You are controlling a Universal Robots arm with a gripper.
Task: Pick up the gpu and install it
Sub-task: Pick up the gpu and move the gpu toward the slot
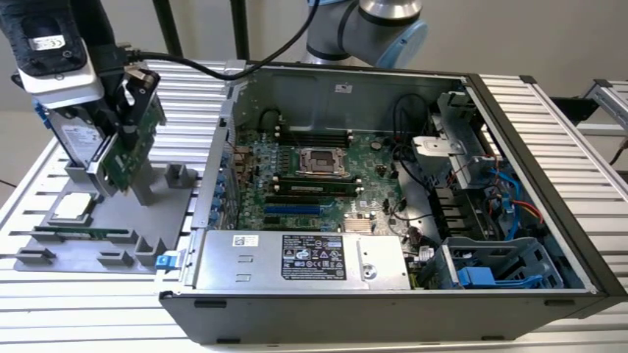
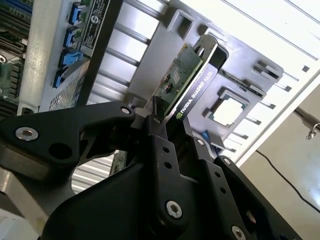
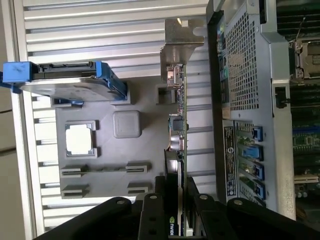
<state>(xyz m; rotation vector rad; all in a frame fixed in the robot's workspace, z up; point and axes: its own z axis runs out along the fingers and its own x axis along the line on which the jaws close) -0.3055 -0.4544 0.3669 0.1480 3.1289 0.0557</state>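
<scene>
Upper left in the exterior view, my gripper (image 1: 132,92) was clamped on the gpu (image 1: 125,158) by its upper edge, the card standing on edge at the grey holder (image 1: 98,228), outside the open case (image 1: 324,88). That grip, I judged, left its connector edge free.

We find white lettering on the black edge of the gpu (image 2: 186,82), and a label (image 1: 314,257) on the power supply (image 1: 383,266) (its small print beyond us).
</scene>
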